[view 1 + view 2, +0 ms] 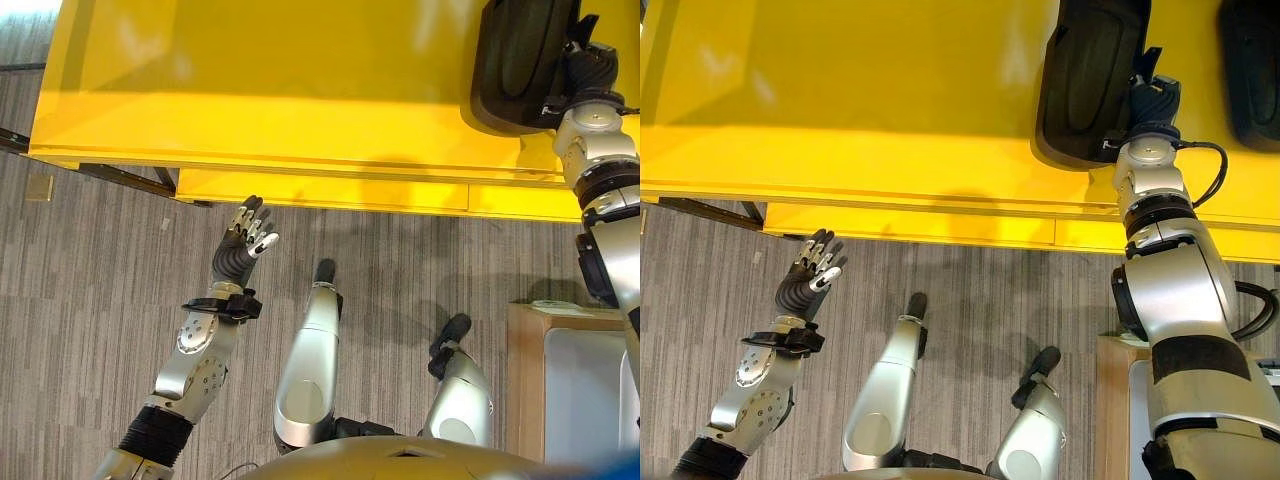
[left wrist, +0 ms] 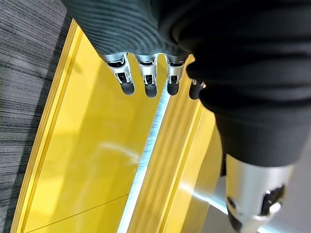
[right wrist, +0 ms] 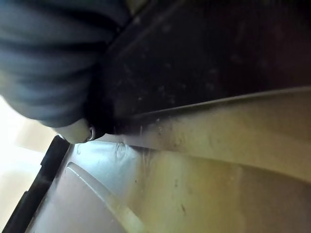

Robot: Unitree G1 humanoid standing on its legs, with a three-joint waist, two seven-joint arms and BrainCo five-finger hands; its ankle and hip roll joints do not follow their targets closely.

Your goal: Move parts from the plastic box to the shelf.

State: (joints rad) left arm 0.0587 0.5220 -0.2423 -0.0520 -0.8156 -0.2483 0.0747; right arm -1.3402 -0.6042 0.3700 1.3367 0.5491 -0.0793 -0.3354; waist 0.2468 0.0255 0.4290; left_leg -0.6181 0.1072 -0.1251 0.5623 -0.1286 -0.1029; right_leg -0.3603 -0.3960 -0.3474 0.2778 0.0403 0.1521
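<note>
— What stands ahead?
— A broad glossy yellow metal shelf unit (image 1: pixel 250 80); soft light glares off its top; a lower yellow lip runs along its near edge.
— And below it?
— Grey striped carpet floor (image 1: pixel 90 300), spreading out from the shelf's near edge; a pale wooden table corner (image 1: pixel 525 380) sits on it, well apart from the shelf.

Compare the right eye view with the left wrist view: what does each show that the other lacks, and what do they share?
Right eye view alone: the right hand against a black part on the yellow shelf, its fingers hidden, and a second black part further right. Left wrist view alone: a close look along the left hand, fingers straight and holding nothing. Both share the yellow shelf, the grey carpet and the left hand.
</note>
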